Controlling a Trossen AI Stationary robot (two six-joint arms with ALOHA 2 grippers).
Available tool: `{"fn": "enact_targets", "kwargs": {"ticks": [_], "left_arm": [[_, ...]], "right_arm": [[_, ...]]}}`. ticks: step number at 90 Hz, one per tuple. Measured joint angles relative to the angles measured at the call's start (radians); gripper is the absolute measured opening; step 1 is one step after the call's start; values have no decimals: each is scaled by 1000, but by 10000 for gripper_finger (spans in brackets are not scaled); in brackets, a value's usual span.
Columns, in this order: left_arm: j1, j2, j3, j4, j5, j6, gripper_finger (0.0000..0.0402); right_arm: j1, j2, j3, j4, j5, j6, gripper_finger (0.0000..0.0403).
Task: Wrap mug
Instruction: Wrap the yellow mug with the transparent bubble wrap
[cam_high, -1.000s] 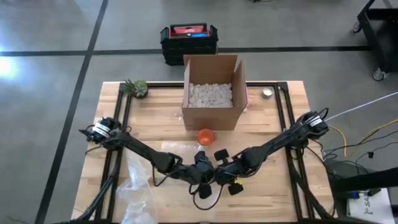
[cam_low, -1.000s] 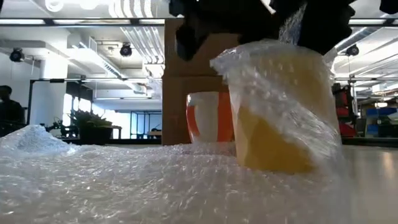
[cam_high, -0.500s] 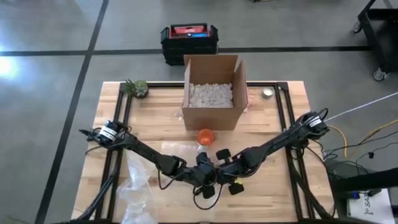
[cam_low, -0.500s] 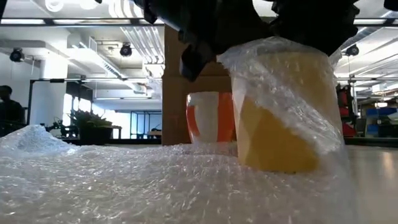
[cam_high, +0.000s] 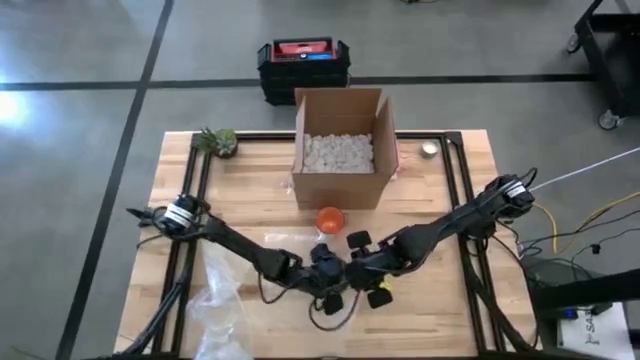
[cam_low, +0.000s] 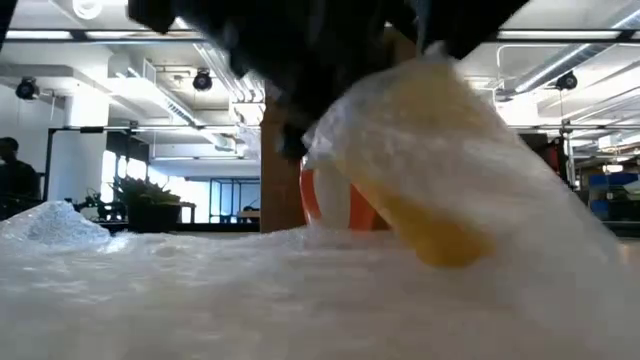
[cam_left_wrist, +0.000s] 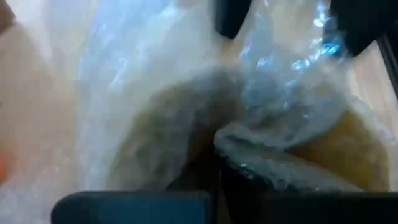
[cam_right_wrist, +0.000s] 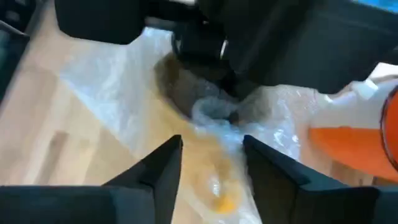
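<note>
A yellow mug (cam_low: 430, 200), draped in clear bubble wrap (cam_low: 200, 290), stands tilted at the table's front centre. Its top leans toward the table's left. Both grippers meet over it. My left gripper (cam_high: 325, 275) reaches into the mug's mouth (cam_right_wrist: 186, 93), shut on the wrap. My right gripper (cam_right_wrist: 214, 168) is open, with one finger on either side of the wrapped mug wall (cam_right_wrist: 217, 199). The rest of the wrap sheet (cam_high: 222, 300) lies over the front left of the table. My left gripper holds a crumpled fold of bubble wrap (cam_left_wrist: 249, 143) at the mug's rim, pushed down into the mug's mouth from above. The wrap and the gripper's own body hide the fingertips. My right gripper: I cannot tell whether its fingers touch the wrapped mug.
An orange mug (cam_high: 330, 218) stands just behind the yellow one. Behind that is an open cardboard box (cam_high: 340, 150) filled with white packing bits. A small plant (cam_high: 218, 140) is at the far left and a small round thing (cam_high: 430, 150) at the far right.
The yellow mug has tipped from upright, its top now leaning toward the table's left, and the wrap has bunched up higher around and in front of it. Both grippers have come lower and closer over the mug.
</note>
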Motion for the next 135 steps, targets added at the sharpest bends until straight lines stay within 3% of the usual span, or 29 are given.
{"fn": "enact_targets", "kwargs": {"ticks": [23,53,76,108,135], "left_arm": [[3,-6,0,-15,11,-7,0],[2,-33,4,9,9,9,0],[2,-39,4,19,9,12,0],[2,-85,40,35,1,48,0],[19,-43,57,58,3,59,0]], "right_arm": [[2,-23,42,-52,-10,-32,174],[15,-81,21,-199,-8,26,148],[23,-74,-143,72,-12,34,110],[25,-62,-245,129,-18,84,23],[25,-61,-236,166,-19,75,11]]}}
